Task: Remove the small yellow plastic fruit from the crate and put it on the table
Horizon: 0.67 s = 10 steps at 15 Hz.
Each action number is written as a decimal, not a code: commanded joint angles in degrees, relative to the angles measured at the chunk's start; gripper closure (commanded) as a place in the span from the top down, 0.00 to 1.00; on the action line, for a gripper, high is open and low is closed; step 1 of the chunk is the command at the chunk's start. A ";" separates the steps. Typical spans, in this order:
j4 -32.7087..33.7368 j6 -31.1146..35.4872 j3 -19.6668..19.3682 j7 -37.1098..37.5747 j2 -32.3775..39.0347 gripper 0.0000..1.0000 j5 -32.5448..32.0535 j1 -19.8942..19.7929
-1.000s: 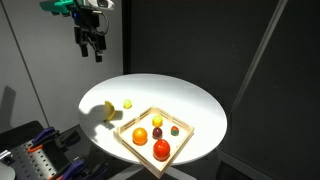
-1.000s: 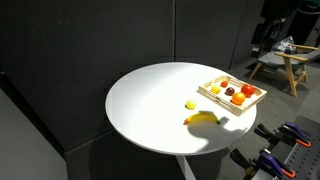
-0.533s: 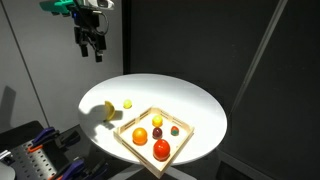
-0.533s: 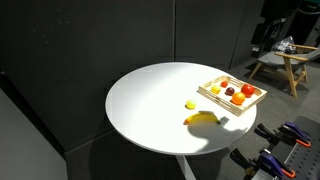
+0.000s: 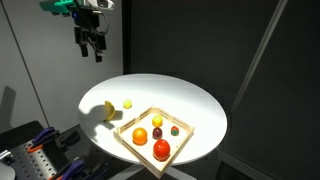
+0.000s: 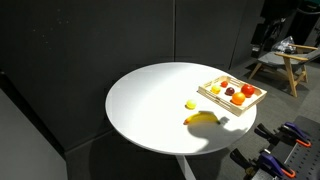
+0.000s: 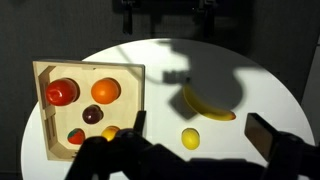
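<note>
End effector (image 5: pixel 92 47): high above the tabletop (image 5: pixel 190 100), fingers apart, holding nothing.
Small yellow plastic fruit (image 5: pixel 157 120): inside the wooden crate (image 5: pixel 138 154), near its far corner. In the wrist view it is half hidden behind a dark finger (image 7: pixel 136 124).
Banana (image 7: pixel 208 105) and tinier yellow round fruit (image 7: pixel 190 138): on the tabletop beside the crate.

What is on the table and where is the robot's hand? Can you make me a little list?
gripper: open, empty, high above the table
table: round, white
crate: wooden, on the table near its edge
small yellow fruit: inside the crate
orange fruit: inside the crate
red fruit: inside the crate
banana: on the table, outside the crate
yellow ball: on the table, beside the banana
</note>
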 commanded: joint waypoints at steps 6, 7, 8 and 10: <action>0.10 -0.12 0.24 -0.12 0.02 1.00 0.14 -0.26; 0.22 -0.20 0.25 -0.08 0.19 1.00 0.14 -0.28; 0.44 -0.29 0.19 -0.10 0.48 1.00 0.26 -0.27; 1.17 -0.70 0.05 -0.07 1.41 1.00 0.58 -0.25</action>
